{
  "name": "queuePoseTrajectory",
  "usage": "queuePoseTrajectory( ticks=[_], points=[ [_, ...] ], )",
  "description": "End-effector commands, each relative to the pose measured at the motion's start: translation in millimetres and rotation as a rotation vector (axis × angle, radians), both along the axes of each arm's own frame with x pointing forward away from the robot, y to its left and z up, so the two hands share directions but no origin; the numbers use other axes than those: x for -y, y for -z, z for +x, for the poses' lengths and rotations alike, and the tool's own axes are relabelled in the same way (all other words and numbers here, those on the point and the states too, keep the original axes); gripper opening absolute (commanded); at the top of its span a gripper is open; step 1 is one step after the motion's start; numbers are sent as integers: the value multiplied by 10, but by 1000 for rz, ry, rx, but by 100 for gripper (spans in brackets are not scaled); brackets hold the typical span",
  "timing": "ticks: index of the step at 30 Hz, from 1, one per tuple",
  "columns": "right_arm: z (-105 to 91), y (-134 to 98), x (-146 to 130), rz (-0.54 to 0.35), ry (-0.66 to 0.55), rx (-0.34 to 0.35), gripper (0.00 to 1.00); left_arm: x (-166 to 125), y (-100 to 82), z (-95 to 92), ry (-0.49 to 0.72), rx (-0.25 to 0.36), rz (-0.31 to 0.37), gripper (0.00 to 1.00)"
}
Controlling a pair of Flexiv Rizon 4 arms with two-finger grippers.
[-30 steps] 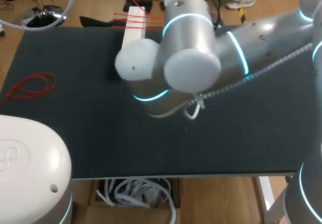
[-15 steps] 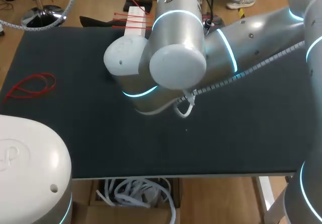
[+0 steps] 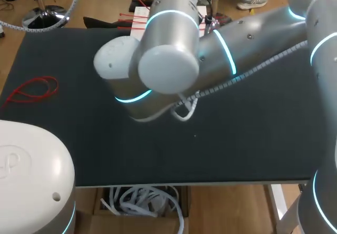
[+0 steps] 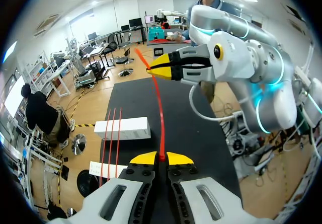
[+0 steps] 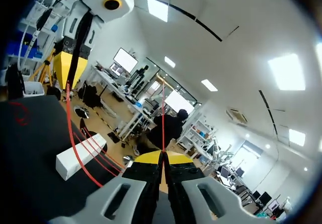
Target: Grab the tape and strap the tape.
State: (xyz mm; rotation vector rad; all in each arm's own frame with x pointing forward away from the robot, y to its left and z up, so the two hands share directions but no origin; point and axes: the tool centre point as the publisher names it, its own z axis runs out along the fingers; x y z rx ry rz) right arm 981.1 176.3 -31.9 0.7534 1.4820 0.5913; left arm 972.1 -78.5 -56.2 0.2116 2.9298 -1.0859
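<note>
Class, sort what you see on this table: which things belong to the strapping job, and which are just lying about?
Belongs to the job:
- red tape, stretched between the left end effector and the right end effector, both shut on it
- white box with red strips across it

Just lying about:
- loose red loop on the table

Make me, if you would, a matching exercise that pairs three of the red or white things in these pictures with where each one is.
Things:
1. white box
2. loose red loop
3. stretched red tape

Places:
A. pinched at one end by the left end effector and at the other by the right end effector, held in the air
B. at the far edge of the mat, with red straps across it
C. flat on the mat, toward my left side

Pairs: 1-B; 2-C; 3-A.
</note>
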Motion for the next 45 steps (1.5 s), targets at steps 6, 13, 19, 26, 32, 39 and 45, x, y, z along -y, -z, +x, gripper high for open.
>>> queuePoseTrajectory(
  ticks=[6,13,19,26,32,39,45],
  points=[
    [74,-160,-113,-199,-48,-13,0,-1,-4,1,0,-1,3,0],
    [26,-248,-164,-204,-91,4,0,-1,-4,1,0,-1,3,0],
    [26,-248,-164,-204,-91,4,0,-1,-4,1,0,-1,3,0],
    [66,-301,-266,-260,-74,10,0,-1,-4,1,0,-1,3,0],
    [74,-397,-368,-446,-26,-10,0,-1,-4,1,0,-1,3,0],
    [2,-521,-421,-683,-26,-105,0,-1,-4,1,0,-1,3,0],
    [-72,-541,-491,-966,-84,-150,0,-1,-4,1,0,-1,3,0]
  ],
)
